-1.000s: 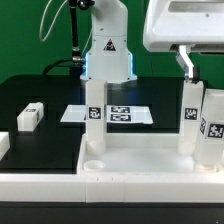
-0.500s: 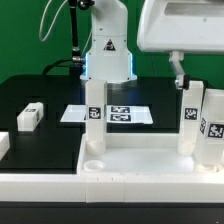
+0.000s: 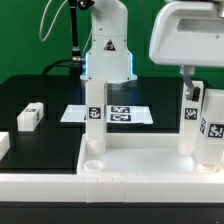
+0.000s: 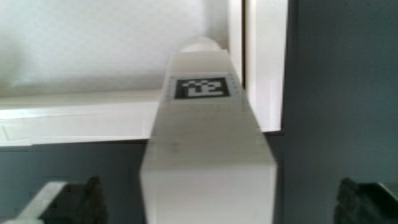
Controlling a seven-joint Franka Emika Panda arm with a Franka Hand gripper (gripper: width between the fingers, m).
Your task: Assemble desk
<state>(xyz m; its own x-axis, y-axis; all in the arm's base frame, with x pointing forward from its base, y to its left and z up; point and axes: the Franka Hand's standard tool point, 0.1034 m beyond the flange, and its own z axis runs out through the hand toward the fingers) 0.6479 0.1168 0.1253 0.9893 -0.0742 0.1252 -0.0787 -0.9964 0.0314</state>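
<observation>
The white desk tabletop [image 3: 140, 162] lies in front with its rim up. Three white tagged legs stand upright in its corner sockets: one on the exterior view's left [image 3: 93, 115] and two on the right [image 3: 190, 118] [image 3: 213, 128]. My gripper [image 3: 192, 85] hangs over the right legs, around the top of the front one. In the wrist view my gripper [image 4: 222, 205] is open, with its dark fingertips [image 4: 68, 203] on either side of a tagged leg [image 4: 208, 150]. There is a gap on both sides and the fingers do not touch it.
A loose white leg [image 3: 30, 117] lies on the black table at the exterior view's left, with another white piece [image 3: 3, 146] at the left edge. The marker board [image 3: 120, 113] lies behind the tabletop. The robot base [image 3: 108, 50] stands at the back.
My gripper moved lower over the right legs. The legs and the tabletop have not moved.
</observation>
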